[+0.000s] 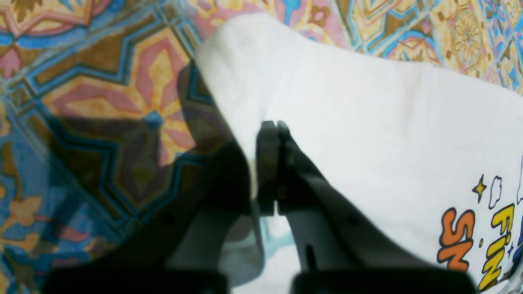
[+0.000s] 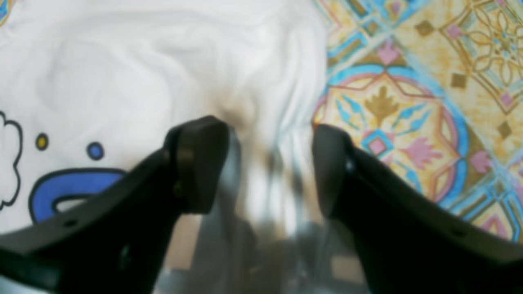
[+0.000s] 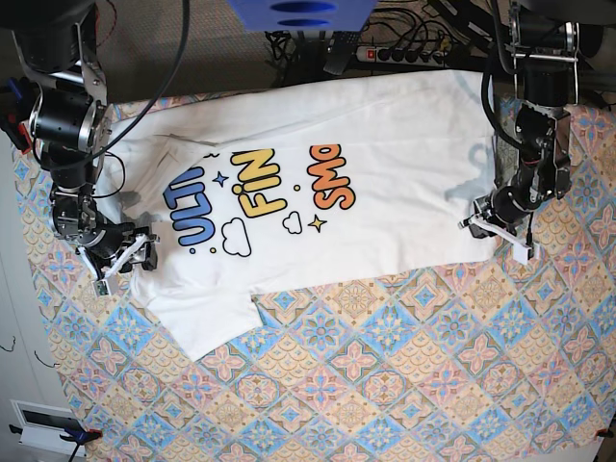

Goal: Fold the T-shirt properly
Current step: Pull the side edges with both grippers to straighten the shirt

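Note:
The white T-shirt (image 3: 395, 192) lies print-up, its far part folded over some of the print, on the patterned cloth, with the blue, yellow and orange letters across its middle. In the base view my left gripper (image 3: 484, 223) is at the shirt's right front corner. The left wrist view shows that gripper (image 1: 273, 134) shut, pinching the shirt's edge (image 1: 347, 122), which is lifted and drapes over one finger. My right gripper (image 3: 135, 252) is at the shirt's left edge beside the blue letters. It stands open (image 2: 265, 163), fingers astride wrinkled shirt (image 2: 143, 73) at its border.
A patterned tablecloth (image 3: 385, 375) covers the table around the shirt. A power strip (image 3: 404, 53) and cables lie beyond the back edge, and a blue object (image 3: 298, 12) hangs at the top. The table's left edge (image 3: 21, 318) runs near my right arm.

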{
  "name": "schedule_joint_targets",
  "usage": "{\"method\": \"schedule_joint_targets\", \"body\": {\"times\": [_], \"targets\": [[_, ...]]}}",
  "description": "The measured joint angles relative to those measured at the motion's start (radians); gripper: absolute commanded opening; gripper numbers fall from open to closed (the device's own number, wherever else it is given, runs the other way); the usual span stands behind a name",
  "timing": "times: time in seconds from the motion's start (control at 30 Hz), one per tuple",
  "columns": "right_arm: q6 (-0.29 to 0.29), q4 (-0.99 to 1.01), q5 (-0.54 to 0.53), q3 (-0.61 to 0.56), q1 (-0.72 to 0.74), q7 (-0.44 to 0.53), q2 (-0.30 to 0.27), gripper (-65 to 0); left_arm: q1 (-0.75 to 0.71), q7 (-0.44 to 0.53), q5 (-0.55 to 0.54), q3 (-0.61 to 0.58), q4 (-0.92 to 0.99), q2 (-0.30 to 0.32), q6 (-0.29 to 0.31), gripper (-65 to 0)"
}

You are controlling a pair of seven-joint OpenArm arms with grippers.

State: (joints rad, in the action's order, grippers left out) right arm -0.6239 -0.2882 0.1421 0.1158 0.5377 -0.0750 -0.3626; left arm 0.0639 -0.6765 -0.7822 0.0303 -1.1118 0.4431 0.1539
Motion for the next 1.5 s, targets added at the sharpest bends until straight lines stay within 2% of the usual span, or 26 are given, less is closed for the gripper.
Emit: {"method": "schedule_joint_targets", "body": {"times": [0.07, 0.13, 0.5, 0.67, 0.77, 0.83, 0.97, 1.07, 1.13, 1.37, 1.5], "targets": [[0.0, -0.002, 0.0, 0.0, 0.0, -0.001, 0.0, -42.6, 0.0, 0.0, 0.0, 0.0, 0.0, 0.0, 0.0, -65.0], [0.0, -0.004, 0.0, 0.0, 0.0, -0.004, 0.0, -45.4, 0.0, 0.0, 0.0, 0.0, 0.0, -0.001, 0.0, -65.0], [-0.002, -0.006, 0.008, 0.0, 0.036, 0.031, 0.002, -45.2, -0.001, 0.0, -0.001, 0.0, 0.0, -0.003, 0.0, -65.0], [-0.001, -0.006, 0.008, 0.0, 0.041, 0.029, 0.002, -40.0, -0.003, 0.0, -0.001, 0.0, 0.0, -0.003, 0.0, -65.0], [0.0, -0.006, 0.008, -0.002, 0.042, 0.03, 0.002, -40.3, -0.003, 0.0, -0.001, 0.0, 0.0, -0.003, 0.0, -65.0], [0.0, -0.006, 0.008, -0.024, 0.042, 0.031, 0.002, -42.6, -0.003, 0.0, -0.001, 0.0, 0.0, -0.003, 0.0, -65.0], [-0.003, 0.004, 0.016, -0.109, 0.09, 0.008, 0.0, -52.5, -0.003, 0.003, -0.004, 0.0, 0.0, -0.006, 0.0, -65.0], [-0.003, -0.007, -0.004, -0.117, 0.132, 0.047, 0.0, -60.1, -0.003, 0.0, -0.004, 0.0, 0.0, -0.009, 0.0, -65.0], [-0.003, -0.012, -0.008, -0.117, 0.133, 0.048, 0.0, -62.1, -0.003, 0.003, -0.003, 0.0, 0.0, -0.012, -0.001, -65.0], [-0.003, -0.001, 0.011, -0.122, 0.109, 0.024, 0.0, -61.2, -0.003, 0.003, -0.004, 0.0, 0.0, -0.019, 0.0, -65.0], [-0.003, -0.004, 0.006, -0.122, 0.117, 0.038, 0.002, -52.9, -0.003, 0.003, -0.003, 0.0, 0.0, -0.019, 0.0, -65.0]]}}
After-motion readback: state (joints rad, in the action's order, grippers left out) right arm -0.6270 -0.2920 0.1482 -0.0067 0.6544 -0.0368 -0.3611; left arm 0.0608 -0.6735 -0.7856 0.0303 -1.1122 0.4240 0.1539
